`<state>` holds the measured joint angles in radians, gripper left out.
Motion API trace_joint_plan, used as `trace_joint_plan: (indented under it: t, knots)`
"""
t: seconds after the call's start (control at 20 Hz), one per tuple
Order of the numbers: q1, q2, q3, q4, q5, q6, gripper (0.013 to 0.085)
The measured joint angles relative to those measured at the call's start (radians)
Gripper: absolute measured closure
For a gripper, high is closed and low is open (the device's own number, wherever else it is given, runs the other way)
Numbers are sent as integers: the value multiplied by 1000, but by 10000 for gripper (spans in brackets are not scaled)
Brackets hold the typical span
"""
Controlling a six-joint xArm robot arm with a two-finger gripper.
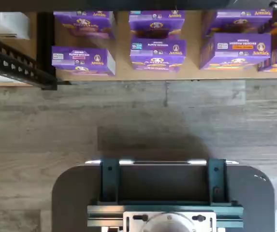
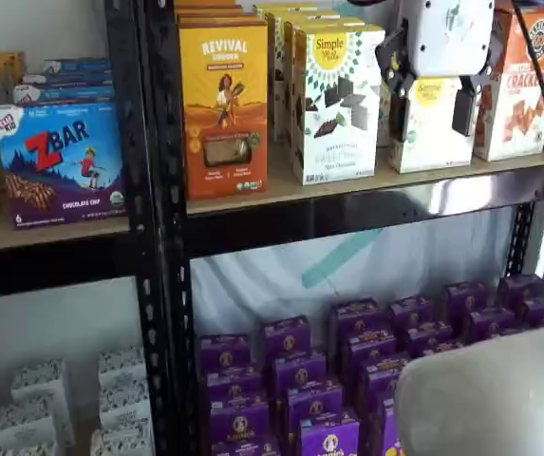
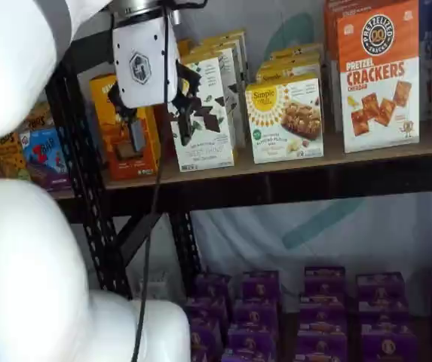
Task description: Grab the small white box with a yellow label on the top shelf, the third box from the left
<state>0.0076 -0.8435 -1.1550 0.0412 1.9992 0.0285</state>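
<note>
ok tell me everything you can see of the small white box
The small white box is a short cardboard carton with a white front, a yellow round logo near its upper edge, a small green dot, a picture of brown cookies and a yellow top. It stands upright on the top shelf, near the front edge, between a taller white carton and an orange cracker carton, with like boxes behind it. In a shelf view the open gripper hangs before it, partly covering it; nothing grips it.

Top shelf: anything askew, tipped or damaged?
Nothing stands out. On the pale wooden top shelf the short white box with the yellow logo and its neighbours stand upright, undamaged; the open white-bodied gripper touches nothing.
</note>
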Motion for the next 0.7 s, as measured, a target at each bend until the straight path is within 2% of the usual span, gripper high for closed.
trace_joint_plan:
  t: [0.1, 0.25, 0.45, 0.7]
  knots:
    - [-43, 11, -9, 46, 21, -19, 130]
    - [-49, 15, -12, 55, 29, -24, 130]
    - [-42, 13, -9, 40, 21, -24, 130]
    - [-9, 1, 15, -10, -28, -15, 130]
